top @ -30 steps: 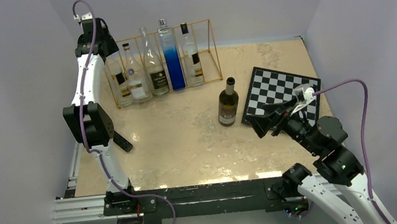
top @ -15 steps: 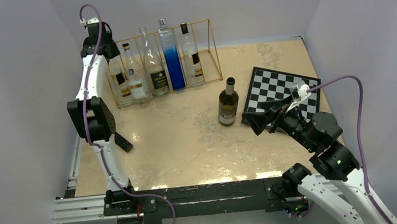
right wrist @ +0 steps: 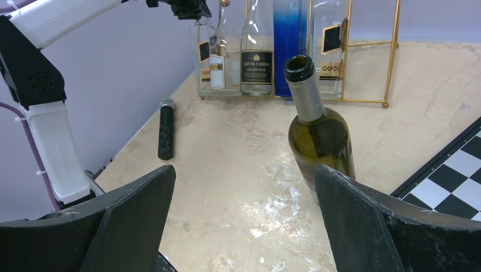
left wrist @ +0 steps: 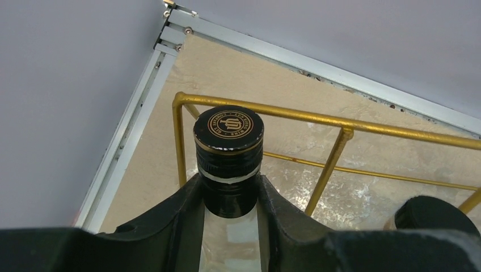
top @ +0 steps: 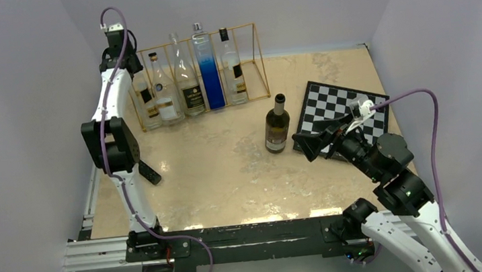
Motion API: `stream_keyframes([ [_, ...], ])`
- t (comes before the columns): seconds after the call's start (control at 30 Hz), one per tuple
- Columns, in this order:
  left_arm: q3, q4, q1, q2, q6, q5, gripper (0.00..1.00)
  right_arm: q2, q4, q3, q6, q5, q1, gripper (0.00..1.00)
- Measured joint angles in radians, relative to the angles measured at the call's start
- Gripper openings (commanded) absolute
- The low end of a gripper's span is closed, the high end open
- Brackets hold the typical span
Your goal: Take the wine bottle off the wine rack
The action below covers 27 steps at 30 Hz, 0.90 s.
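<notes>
The left claw (left wrist: 230, 195) is gripping the wine bottle (left wrist: 228, 164) by the neck. Both fingers (left wrist: 181, 221) are pressing against its sides just under the top of the black cap (left wrist: 228, 126), which is protruding above them. Gripping this high is probably giving the claw a firm hold clear of the wire.

The bottle is standing upright in the end slot of the wine rack (left wrist: 295, 116). The rack's gold top rail is running just beyond and beside the claw. A straight upward lift is therefore advisable before any sideways travel, otherwise the bottle body is likely to catch the wire.

The right claw (right wrist: 244, 221) is hovering wide open, holding nothing, high over the tabletop (right wrist: 227, 170). An uncorked green bottle (right wrist: 320, 136) is standing directly ahead of it, framed between its spread fingers in the wrist view and untouched by them.
</notes>
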State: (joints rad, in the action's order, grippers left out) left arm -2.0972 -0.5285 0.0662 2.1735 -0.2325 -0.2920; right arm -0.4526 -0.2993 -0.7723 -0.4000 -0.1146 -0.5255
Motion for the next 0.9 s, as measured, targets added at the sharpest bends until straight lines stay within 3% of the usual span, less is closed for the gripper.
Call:
stream_keyframes([
  [0.2,0.134,0.041,-0.001,-0.127,0.021,0.024,0.0,-0.01,0.028,0.0,0.002,0.015,0.0,0.98],
  [0.6,0.528,0.221,-0.022,-0.541,0.095,0.081,0.0,-0.011,0.032,0.0,0.004,0.019,0.0,0.97],
  [0.9,0.706,0.222,-0.026,-0.749,0.095,0.106,0.0,0.018,0.021,-0.001,0.018,0.037,0.0,0.98],
])
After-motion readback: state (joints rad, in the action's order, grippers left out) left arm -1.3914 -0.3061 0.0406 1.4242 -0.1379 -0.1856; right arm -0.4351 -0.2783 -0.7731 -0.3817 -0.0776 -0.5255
